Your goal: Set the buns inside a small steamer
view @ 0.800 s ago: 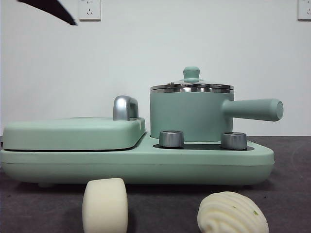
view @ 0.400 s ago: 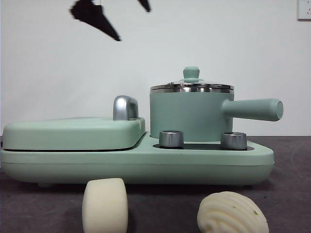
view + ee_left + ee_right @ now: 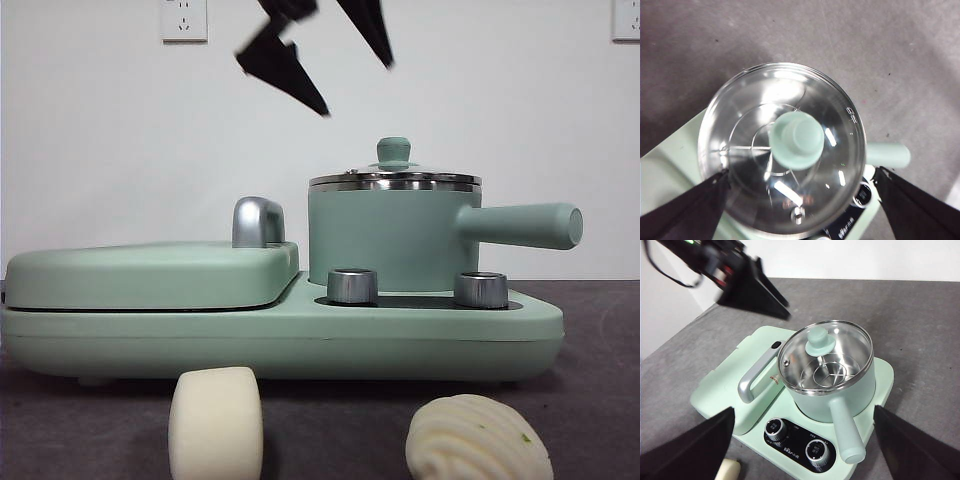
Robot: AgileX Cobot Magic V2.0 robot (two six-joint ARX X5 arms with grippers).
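Small steamer (image 3: 394,230): sitting upright on the right half of the mint-green cooker base (image 3: 280,340), its glass lid (image 3: 826,359) closed and the green knob (image 3: 796,139) pointing straight up.
Steamer contents: through the lid a steel rack (image 3: 832,371) is showing inside; no bun is lying in it.
Steamer handle (image 3: 520,225): sticking out level toward the right in the front view, long axis running along the surface.
Grill plate (image 3: 150,275): lying flat and lidded on the left half of the base, its silver handle (image 3: 258,222) rising just beside the steamer.
Cylinder bun (image 3: 216,423): resting on the dark surface (image 3: 340,430) in front of the base, seemingly with its long axis lying across the view; its lower end is being cut off by the frame.
Pleated bun (image 3: 478,438): sitting on the surface to the right of the cylinder bun, well apart from it, dome up, a green speck on its right side, its base cut off.
Left gripper (image 3: 330,55): hovering above the steamer lid, jaws spread wide above and to the left of the knob, gripping nothing.
Right gripper (image 3: 802,450): held high off the cooker's right front side, jaws parted and empty.
Dials (image 3: 352,285): two steel knobs standing in front of the steamer.
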